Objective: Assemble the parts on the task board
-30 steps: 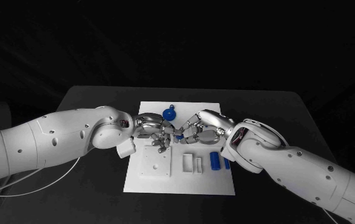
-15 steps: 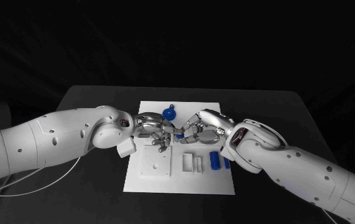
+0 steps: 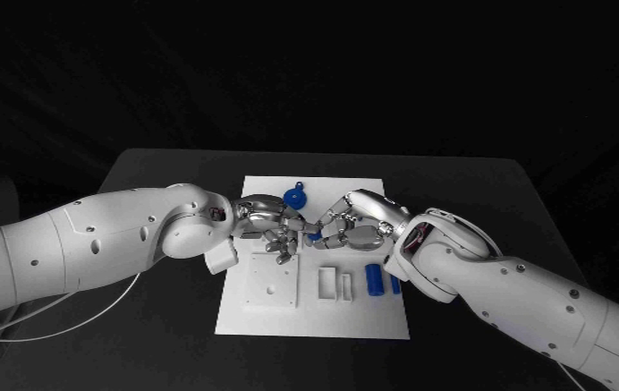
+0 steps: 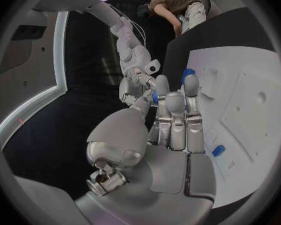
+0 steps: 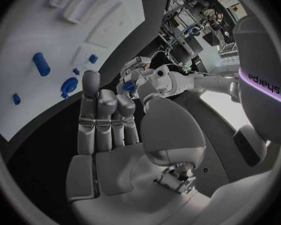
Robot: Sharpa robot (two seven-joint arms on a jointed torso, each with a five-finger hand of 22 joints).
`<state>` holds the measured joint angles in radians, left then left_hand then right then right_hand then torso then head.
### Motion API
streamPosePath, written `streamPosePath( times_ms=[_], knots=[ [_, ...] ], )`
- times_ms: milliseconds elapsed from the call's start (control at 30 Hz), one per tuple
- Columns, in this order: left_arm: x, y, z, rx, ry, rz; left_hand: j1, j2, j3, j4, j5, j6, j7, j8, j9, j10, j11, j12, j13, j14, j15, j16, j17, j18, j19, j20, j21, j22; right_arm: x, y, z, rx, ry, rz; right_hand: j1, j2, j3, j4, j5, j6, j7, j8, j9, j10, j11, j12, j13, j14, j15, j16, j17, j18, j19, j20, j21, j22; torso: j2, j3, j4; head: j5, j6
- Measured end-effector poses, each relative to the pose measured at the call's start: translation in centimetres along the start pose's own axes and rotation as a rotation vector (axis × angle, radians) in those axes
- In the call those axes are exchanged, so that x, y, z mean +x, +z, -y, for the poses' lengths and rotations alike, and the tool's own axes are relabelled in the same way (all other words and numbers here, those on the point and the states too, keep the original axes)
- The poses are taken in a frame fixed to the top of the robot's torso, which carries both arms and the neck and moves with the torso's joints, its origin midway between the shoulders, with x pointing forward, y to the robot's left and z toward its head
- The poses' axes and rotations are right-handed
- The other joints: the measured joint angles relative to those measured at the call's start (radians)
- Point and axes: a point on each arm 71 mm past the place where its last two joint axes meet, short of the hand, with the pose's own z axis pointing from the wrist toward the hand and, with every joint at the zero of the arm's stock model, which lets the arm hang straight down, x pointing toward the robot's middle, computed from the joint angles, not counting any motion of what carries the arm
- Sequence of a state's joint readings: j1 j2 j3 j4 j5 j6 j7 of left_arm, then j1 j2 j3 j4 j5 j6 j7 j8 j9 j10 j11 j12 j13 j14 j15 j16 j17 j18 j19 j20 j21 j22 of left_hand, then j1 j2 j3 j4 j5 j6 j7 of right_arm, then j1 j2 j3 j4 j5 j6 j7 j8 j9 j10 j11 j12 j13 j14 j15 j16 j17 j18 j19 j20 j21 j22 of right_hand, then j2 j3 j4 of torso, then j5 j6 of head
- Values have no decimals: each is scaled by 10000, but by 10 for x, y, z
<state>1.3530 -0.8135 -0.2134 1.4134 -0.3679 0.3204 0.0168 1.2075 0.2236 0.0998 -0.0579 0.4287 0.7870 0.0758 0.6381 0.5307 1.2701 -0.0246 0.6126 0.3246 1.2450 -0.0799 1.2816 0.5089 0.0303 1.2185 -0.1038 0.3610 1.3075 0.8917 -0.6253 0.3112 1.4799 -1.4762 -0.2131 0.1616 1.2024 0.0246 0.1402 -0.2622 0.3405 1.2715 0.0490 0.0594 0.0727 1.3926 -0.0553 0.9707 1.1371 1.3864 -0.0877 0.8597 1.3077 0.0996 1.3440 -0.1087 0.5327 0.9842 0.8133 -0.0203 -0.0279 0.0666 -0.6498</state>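
Black table [image 3: 168, 176], both hands pinching 1 small blue part [image 3: 314, 238], its axis unclear.

You've got a white task board [image 3: 314, 315] on a black table [image 3: 168, 176]. Parts: blue round piece [image 3: 295, 198], blue cylinder [image 3: 374, 280], small blue bit [image 3: 314, 238] between the silver left hand [image 3: 268, 225] and silver right hand [image 3: 348, 227]. Arms white.
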Motion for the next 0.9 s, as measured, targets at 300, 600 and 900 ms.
streamPosePath(
  times_ms=[300, 600, 900],
  knots=[
    [-1, 0, 0, -54, 183, 168, -13, -12, -521, 196, -876, 221, -189, -412, -738, -75, -2, 0, -9, 0, 0, 0, -70, 1, 38, 38, -70, -1, 0, 0, 1, 105, 76, -19, -8, 7, 54, 2, -8, 0, -1, 0, -1, 2, -2, -51, 62, 0, 1, 0, -1, -1, -1, 0, -80, 88, 0, -5, 0, -7, 3],
    [-2, 0, -1, -117, 225, 365, 104, -206, -1549, 677, -1322, 361, -183, -717, -2208, -158, 75, 0, -9, 0, -1, -38, -146, 1, 109, 109, -188, -2, 0, 1, 2, 166, 103, -51, -8, 6, 54, 2, -9, 6, -10, 0, -1, 21, -19, -51, 76, -1, 1, 0, -2, -2, 34, 33, -80, 106, -2, -6, 1, -8, 19],
    [-2, 0, -1, -145, 205, 427, 112, -214, -1853, 915, -1414, 343, -166, -543, -2776, -165, 83, 0, -8, 0, -1, -38, -180, 0, 109, 109, -266, -2, 1, 2, 3, 209, 118, -95, -8, 2, 53, 2, 7, 19, -28, 0, -1, 89, -20, -50, 102, -2, 2, 0, -3, -2, 67, 0, -119, 130, -2, -2, 0, -12, 15]
  ],
)
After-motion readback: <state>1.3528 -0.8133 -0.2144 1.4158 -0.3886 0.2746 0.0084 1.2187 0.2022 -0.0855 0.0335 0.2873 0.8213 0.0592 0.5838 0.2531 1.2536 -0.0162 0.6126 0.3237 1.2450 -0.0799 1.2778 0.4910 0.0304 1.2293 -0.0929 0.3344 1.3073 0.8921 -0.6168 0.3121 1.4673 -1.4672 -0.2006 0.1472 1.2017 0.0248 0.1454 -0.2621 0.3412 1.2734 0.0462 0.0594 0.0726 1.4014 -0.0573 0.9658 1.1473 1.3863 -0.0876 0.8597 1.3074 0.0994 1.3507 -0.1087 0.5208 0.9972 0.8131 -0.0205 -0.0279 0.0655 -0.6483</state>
